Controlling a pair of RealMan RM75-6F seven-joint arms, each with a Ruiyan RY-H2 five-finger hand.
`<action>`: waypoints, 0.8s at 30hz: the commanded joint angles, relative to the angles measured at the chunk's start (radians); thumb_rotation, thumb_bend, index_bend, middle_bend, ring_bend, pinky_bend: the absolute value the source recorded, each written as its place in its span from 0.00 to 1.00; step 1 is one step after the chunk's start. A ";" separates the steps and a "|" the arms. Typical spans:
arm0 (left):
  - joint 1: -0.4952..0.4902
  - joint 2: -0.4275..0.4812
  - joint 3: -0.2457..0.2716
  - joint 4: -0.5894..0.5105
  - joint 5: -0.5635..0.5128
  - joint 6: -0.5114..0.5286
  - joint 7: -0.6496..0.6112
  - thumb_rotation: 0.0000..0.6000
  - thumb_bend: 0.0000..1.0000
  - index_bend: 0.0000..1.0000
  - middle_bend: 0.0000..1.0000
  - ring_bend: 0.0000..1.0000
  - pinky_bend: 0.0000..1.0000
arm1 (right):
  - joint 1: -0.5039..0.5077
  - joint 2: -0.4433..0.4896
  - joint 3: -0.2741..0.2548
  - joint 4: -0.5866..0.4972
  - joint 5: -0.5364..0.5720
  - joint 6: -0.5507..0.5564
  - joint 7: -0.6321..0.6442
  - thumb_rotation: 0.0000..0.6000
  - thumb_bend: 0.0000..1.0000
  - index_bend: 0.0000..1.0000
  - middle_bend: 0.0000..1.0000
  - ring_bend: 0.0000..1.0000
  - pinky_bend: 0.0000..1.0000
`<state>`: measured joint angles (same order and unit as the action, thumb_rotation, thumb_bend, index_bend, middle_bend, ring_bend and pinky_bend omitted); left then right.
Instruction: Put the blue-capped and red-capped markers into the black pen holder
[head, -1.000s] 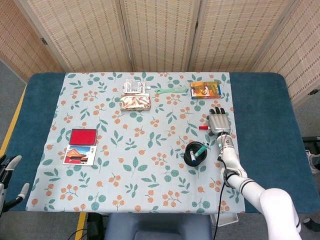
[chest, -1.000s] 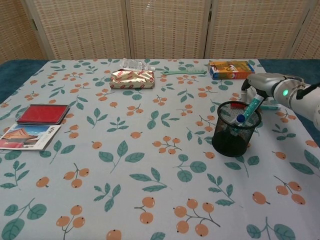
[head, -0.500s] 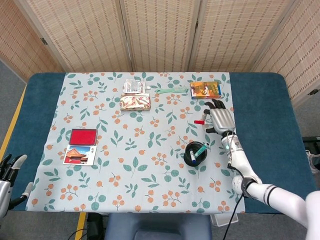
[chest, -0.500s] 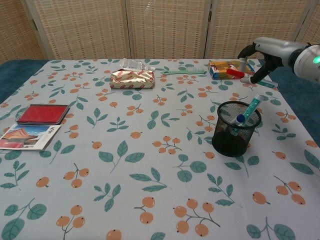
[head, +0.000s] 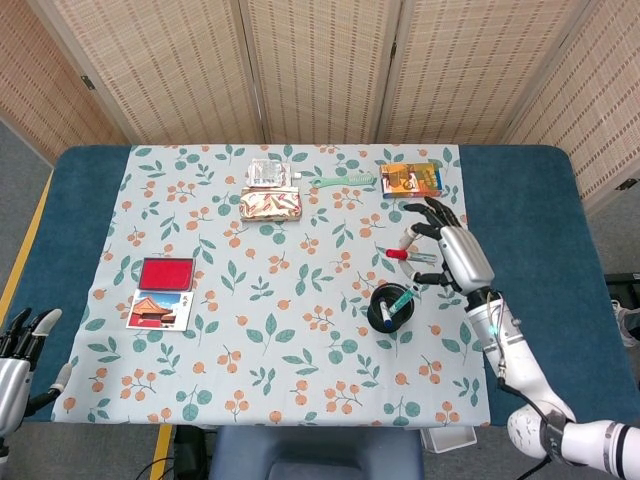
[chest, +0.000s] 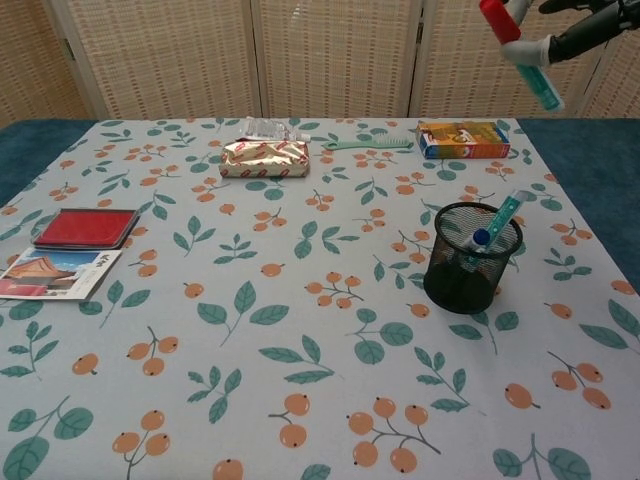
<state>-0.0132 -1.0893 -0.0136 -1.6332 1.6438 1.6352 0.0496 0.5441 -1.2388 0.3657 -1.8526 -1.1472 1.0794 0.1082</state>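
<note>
The black mesh pen holder (head: 391, 306) (chest: 467, 258) stands right of the table's middle, with the blue-capped marker (head: 396, 301) (chest: 497, 221) leaning inside it. My right hand (head: 446, 252) holds the red-capped marker (head: 412, 259) (chest: 521, 48) high above the cloth, just behind the holder. In the chest view the marker sits at the top edge and only the fingertips (chest: 585, 22) show. My left hand (head: 20, 345) hangs low at the left frame edge, off the table, fingers apart and holding nothing.
An orange box (head: 411, 179) (chest: 462, 139) and a green comb (head: 345, 182) lie at the back. A foil packet (head: 271, 205) lies back centre. A red case (head: 166, 273) and a postcard (head: 159, 309) lie at the left.
My right hand has lifted the red-capped marker from the cloth and carried it up and toward the holder. The left hand shifted slightly at the frame edge.
</note>
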 joint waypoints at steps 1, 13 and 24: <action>0.001 0.001 0.001 -0.001 0.002 0.002 0.000 1.00 0.40 0.09 0.17 0.03 0.26 | -0.039 -0.106 -0.053 0.026 -0.082 0.073 0.067 1.00 0.34 0.61 0.15 0.00 0.00; 0.005 0.009 0.001 0.000 0.007 0.016 -0.017 1.00 0.40 0.09 0.17 0.03 0.26 | -0.061 -0.361 -0.123 0.248 -0.212 0.183 0.263 1.00 0.34 0.61 0.15 0.00 0.00; 0.006 0.009 0.001 -0.004 0.005 0.014 -0.010 1.00 0.40 0.09 0.17 0.03 0.26 | -0.092 -0.412 -0.158 0.362 -0.220 0.186 0.367 1.00 0.34 0.61 0.15 0.00 0.00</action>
<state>-0.0073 -1.0801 -0.0122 -1.6371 1.6488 1.6499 0.0394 0.4552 -1.6378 0.2139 -1.5154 -1.3703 1.2767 0.4498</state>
